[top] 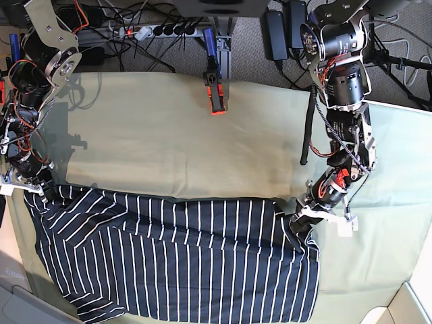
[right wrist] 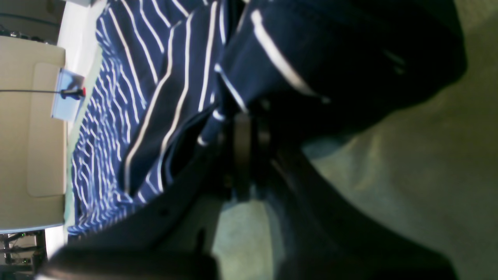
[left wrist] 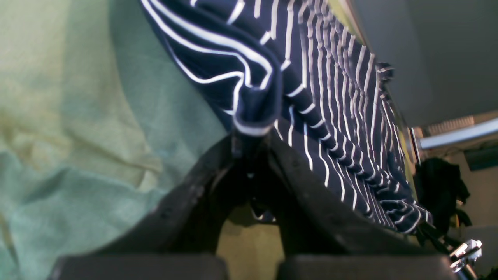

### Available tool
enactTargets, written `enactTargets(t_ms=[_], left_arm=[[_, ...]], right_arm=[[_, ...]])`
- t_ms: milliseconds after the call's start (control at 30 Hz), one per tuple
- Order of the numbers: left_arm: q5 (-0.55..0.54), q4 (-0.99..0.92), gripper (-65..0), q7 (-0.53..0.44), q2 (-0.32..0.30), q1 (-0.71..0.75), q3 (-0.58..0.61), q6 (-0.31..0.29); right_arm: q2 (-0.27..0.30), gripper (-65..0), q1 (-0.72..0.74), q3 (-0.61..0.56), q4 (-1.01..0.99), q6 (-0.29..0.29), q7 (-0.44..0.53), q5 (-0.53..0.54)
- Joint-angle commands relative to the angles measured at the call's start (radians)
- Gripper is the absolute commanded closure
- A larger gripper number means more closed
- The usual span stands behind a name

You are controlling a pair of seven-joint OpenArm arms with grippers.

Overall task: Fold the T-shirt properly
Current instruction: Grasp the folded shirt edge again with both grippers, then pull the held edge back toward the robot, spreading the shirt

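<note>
Striped T-shirt (top: 175, 256) lies unfolded at 6 o'clock; left gripper (top: 298, 223) and right gripper (top: 32, 190) each pinch an upper corner, folding not begun.

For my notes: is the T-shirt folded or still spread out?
Mostly spread: the T-shirt's lower part lies on the green cloth, with its top corners held up.

T-shirt (top: 182, 263): soft matt knit cloth | table cover (top: 169, 135): matt woven cloth
</note>
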Motion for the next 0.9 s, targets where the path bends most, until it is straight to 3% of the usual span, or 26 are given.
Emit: enactTargets(t_ms=[0,133,167,600,867], left_arm=[[-0.021,0.019,0.0,-0.018,-0.004,-0.026,0.002,-0.062],[-0.134,0.019,0.0,-0.005,-0.033,-0.021,0.004,-0.210],[-0.174,0.019,0.0,0.002,-0.047,-0.018,0.009,-0.221],[-0.294,0.019,0.0,0.021,-0.204,0.055,0.071,-0.221],[-0.363,0.019,0.0,0.066,-0.245,0.112,0.071,-0.221]], right_arm=[[0.019,0.0,0.022,0.001,0.015,0.036,0.014,0.019],[0.024,0.0,0.022,0.001,0.015,0.037,-0.023,0.063],[0.027,0.0,0.021,0.001,0.015,0.039,-0.039,0.077],[0.067,0.0,-0.055,0.001,0.016,0.064,-0.101,0.177],[0.098,0.0,-0.136,0.001,0.017,0.070,-0.120,0.230]])
